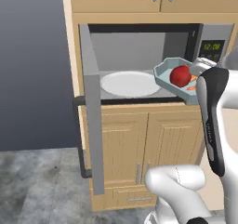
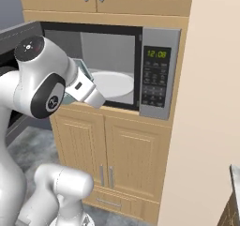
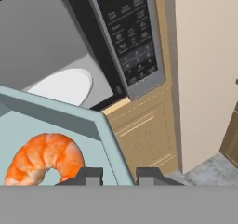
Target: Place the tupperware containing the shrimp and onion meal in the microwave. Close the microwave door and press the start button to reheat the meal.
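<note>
Hanging at the mouth of the open silver-grey microwave (image 1: 139,56), the pale blue-grey plastic tupperware (image 1: 163,75) carries the glossy red onion (image 1: 180,74) and an orange shrimp (image 3: 44,158). The gripper (image 3: 118,175) has its fingers pinched narrowly on the tray's near wall. Placing is under way; next, I judge, it must travel inward over the round white plate (image 1: 130,83), then be set down.

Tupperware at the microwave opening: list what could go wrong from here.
1. The hand pinches the tupperware by one wall only, so it may tilt and the round onion could roll out.
2. The tupperware sits at the right side of the microwave opening, so it may clip the frame beside the keypad.
3. The white plate lies inside; the tupperware could land on its rim and rest tilted.
</note>
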